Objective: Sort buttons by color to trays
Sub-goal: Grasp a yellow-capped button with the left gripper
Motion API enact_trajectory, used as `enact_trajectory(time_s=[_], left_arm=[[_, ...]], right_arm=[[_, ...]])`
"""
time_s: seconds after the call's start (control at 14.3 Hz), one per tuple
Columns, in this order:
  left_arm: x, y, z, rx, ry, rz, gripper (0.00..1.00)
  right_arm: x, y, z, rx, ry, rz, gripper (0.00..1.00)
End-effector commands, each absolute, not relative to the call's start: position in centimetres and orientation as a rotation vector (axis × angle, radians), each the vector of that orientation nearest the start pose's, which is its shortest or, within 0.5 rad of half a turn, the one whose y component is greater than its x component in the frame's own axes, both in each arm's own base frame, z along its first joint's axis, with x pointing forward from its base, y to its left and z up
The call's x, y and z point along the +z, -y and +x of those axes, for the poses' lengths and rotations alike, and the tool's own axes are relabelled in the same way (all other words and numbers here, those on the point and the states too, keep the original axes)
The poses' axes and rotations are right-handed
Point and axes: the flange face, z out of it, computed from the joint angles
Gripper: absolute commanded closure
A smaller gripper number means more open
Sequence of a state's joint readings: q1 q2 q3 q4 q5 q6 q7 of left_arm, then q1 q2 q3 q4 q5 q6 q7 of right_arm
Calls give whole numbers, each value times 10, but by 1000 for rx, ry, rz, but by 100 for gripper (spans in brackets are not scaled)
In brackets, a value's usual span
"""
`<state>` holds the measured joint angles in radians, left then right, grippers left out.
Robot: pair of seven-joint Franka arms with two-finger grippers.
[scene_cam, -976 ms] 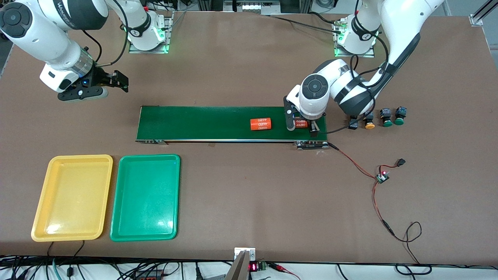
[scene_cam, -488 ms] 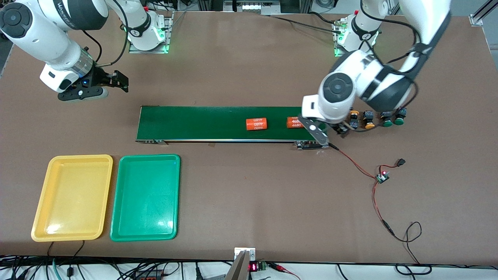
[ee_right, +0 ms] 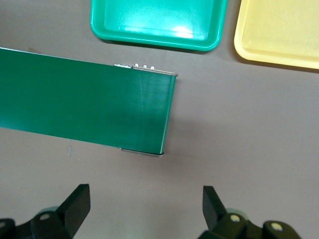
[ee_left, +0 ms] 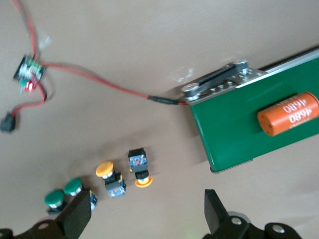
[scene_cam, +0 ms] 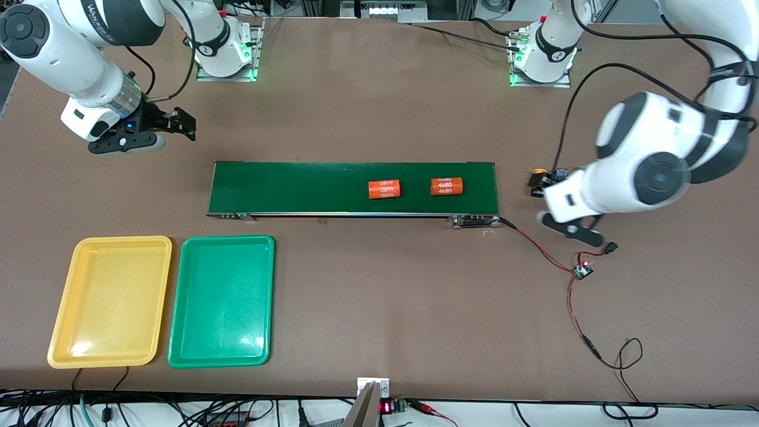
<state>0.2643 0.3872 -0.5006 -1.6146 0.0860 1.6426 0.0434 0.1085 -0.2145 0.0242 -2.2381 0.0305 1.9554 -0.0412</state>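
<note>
**Left arm over buttons, nothing gripped**

Left gripper (ee_left: 142, 216), fingers spread and empty, hangs over the four buttons (ee_left: 107, 179) off the belt's (scene_cam: 296, 187) end. Right gripper (scene_cam: 178, 124), also spread, waits above the table. Yellow tray (scene_cam: 59, 332) and green tray (scene_cam: 261, 296) sit near the table's corner. Judged step: reach; next, descend and pinch one cap.

bare table around buttons (ee_left: 107, 179), belt (ee_left: 239, 124) beside

Long dark-green belt (scene_cam: 296, 187) on the brown surface (scene_cam: 379, 296), two orange "4680" cylinders (scene_cam: 384, 189) lying on it, red wire (scene_cam: 536, 246) running to a small circuit board (scene_cam: 581, 271)
</note>
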Motion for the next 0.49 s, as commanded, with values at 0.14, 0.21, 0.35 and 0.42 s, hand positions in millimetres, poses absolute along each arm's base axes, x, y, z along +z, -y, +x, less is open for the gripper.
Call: enact_trajectory(time_s=[0.14,0.21,0.35,0.42], left_arm=[[385,59,603,501,-211,-3151,0],[380,57,593,465,-209,-3152,0],[361,63,573,350,-190,-3165,0],[348,66,567,295,-191,-3172,0]], right_arm=[[453,-66,470,95,233,-3103,0],[453,-66,470,95,233,-3103,0],[453,-65,471,95,231,-3103,0],[452,-65,470,98,231,-3103,0]])
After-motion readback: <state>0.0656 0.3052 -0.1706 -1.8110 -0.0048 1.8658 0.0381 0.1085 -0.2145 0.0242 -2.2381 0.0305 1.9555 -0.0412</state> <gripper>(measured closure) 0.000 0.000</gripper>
